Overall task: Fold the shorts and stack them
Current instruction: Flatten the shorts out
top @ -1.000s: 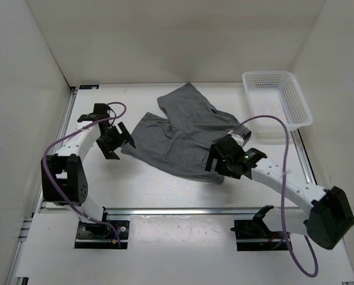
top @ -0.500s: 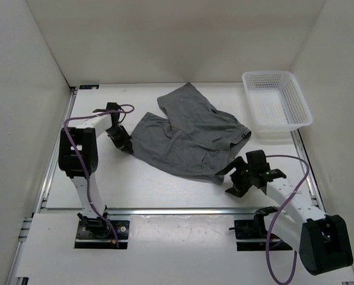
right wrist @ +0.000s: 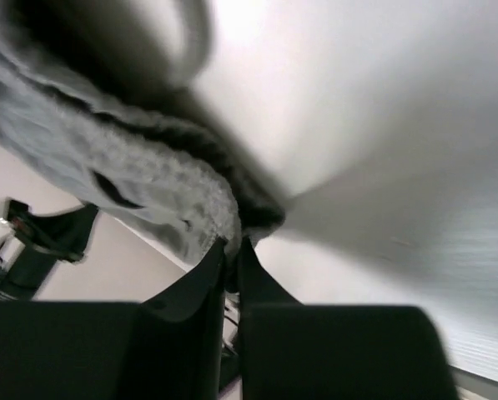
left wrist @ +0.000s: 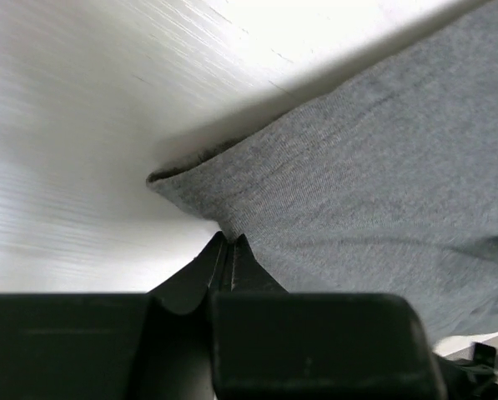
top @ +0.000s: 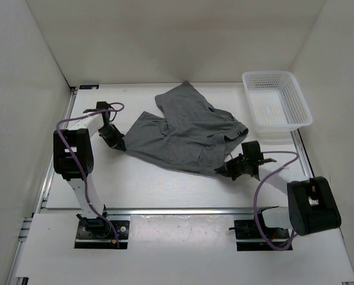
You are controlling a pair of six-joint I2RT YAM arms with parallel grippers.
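Shorts (top: 185, 133) spread on the desk (top: 153, 184), held at two ends.
Left pincer (left wrist: 229, 243) pinches their left corner; right pincer (right wrist: 232, 247) pinches the near-right edge.

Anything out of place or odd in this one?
Nothing spilled or damaged. The shorts lie diagonal and wrinkled, rumpled where the legs meet, not yet folded. The left gripper and right gripper each pinch an edge of them. The basket sits upright at the far right.

Bright, even light comes down from overhead, leaving only faint, soft shadows on the white table (top: 165, 184). The left wrist view is crisp on the shorts (left wrist: 382, 183), with streaky glare beyond. The right wrist view is blurred and out of focus.
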